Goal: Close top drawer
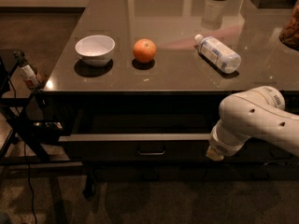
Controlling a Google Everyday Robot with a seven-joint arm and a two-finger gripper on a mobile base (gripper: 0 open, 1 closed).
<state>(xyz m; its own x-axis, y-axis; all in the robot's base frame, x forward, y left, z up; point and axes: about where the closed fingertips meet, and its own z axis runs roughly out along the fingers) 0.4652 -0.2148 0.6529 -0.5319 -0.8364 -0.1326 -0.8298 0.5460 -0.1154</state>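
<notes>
Top drawer stands pulled out under the table; the gripper is at the drawer front's right end, and whether it is open or closed cannot be told. Likely step: the closing push, which calls for pressing the front squarely toward the far side.

White arm bent downward at right; tool low, pointing down-left

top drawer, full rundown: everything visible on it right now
The top drawer is wide and shallow, with a dark front, a pale top edge and a small metal bar handle at centre. It stands pulled partway out from under the table, level, its inside in shadow with nothing seen in it. The gripper is at the right part of its front; whether they touch is unclear.
</notes>
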